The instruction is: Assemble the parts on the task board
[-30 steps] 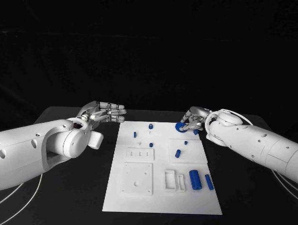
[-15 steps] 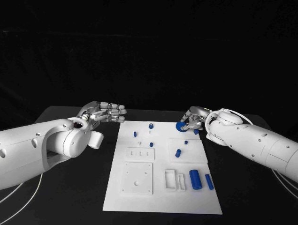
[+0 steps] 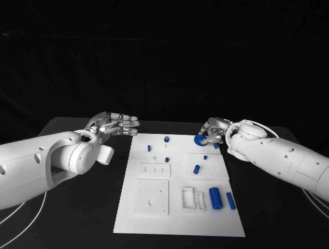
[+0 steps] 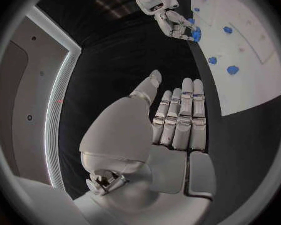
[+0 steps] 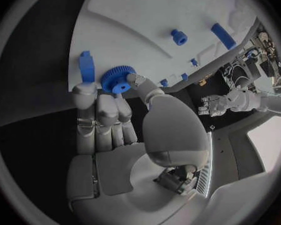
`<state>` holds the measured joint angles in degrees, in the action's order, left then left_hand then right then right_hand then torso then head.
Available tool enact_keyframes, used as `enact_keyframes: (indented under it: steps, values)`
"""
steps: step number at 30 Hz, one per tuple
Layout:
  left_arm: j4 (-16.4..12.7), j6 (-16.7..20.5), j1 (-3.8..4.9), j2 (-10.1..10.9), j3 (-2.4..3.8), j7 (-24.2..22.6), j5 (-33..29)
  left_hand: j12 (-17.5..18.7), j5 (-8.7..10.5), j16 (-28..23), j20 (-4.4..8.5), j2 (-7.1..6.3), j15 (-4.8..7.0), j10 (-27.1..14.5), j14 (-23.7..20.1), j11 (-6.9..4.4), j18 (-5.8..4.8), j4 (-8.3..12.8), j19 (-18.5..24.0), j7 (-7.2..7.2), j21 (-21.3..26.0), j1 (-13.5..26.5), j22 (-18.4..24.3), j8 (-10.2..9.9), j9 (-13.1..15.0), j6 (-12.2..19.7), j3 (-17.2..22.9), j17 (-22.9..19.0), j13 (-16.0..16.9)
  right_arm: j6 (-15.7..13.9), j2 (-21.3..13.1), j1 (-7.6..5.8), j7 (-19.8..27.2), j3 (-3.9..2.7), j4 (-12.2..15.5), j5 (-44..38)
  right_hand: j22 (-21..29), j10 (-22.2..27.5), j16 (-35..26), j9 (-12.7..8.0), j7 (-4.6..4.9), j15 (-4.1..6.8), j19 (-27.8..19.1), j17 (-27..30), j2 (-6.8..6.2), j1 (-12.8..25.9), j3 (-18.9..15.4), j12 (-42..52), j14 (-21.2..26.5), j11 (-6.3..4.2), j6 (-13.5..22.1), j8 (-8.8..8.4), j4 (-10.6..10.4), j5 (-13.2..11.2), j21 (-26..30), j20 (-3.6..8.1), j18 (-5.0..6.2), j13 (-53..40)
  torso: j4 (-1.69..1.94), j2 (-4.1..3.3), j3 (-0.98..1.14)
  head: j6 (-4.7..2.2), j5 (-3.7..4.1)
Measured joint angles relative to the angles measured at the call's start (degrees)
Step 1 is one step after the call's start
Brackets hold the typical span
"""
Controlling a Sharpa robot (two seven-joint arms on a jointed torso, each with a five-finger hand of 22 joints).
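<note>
The right robot hand (image 3: 211, 133) pinches a blue gear (image 5: 117, 79) at the task board's (image 3: 181, 218) 1 o'clock corner, the left robot hand (image 3: 113, 124) waits spread, and most parts look unplaced.

Head cam overhead; wrist cams behind hands, all sharing task board (image 3: 181, 202)

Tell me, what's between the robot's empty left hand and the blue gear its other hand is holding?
In the head view, between the left hand and the blue toothed gear lies the white task board's far end, with small blue pegs standing on it.
</note>
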<state>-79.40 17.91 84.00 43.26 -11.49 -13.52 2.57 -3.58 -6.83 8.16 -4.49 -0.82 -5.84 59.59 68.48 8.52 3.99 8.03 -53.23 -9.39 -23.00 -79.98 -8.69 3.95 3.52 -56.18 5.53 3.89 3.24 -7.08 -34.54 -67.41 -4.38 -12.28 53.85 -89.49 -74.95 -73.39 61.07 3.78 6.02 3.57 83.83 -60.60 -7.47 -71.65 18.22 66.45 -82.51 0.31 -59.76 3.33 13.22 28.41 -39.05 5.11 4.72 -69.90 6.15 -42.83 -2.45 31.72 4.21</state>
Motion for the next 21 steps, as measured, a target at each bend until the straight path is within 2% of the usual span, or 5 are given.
enact_keyframes:
  steps: [7,14,21]
  values:
    - [-0.1,0.0,0.0,0.1,0.0,0.1,0.0,0.0,0.0,0.0,0.0,0.0,0.0,0.0,0.0,0.0,0.0,0.0,0.0,0.0,0.0,0.0,0.0,0.0,0.0,0.0,0.0,0.0,0.0,-1.9,-0.4,0.29,-0.7,0.16,2.1,-2.0,0.0,0.3,0.0,0.2,0.0,0.19,0.0,0.0,0.07,0.3,-0.6,0.0,-0.2,-0.3,-1.6,0.05,-1.2,0.0,0.3,0.0,0.15,0.0,0.02,0.0,-0.02,-0.12,-0.09]
    - [-0.2,0.0,0.01,0.2,0.0,0.1,0.1,0.0,0.0,0.0,0.0,0.0,0.0,0.0,0.0,0.0,0.0,0.0,0.0,0.0,0.0,0.0,0.1,0.0,0.0,0.0,0.0,0.0,0.0,-3.9,-1.2,0.45,-2.1,0.25,5.3,-4.4,0.0,0.0,0.0,-0.1,-0.58,0.37,0.0,-0.1,-0.18,0.5,0.5,0.0,-0.4,-0.62,-2.7,0.04,-2.3,-1.0,0.3,0.0,0.49,-0.1,0.02,0.05,-0.1,-0.34,-0.18]
    - [-0.4,0.0,0.01,0.3,0.0,0.1,0.1,0.0,0.0,0.0,0.0,0.0,0.0,0.0,0.0,0.0,0.0,0.0,0.0,0.0,0.0,0.0,0.1,0.0,0.0,0.0,0.0,0.0,0.0,-6.2,-2.1,0.39,-4.2,0.23,9.9,-6.9,0.0,0.0,-0.4,0.0,-0.49,0.37,0.2,-0.1,-1.32,0.5,2.4,0.0,-0.4,-0.63,-3.1,0.01,-3.5,-2.5,0.0,0.21,0.51,-0.1,0.0,0.05,-0.1,-0.56,-0.38]
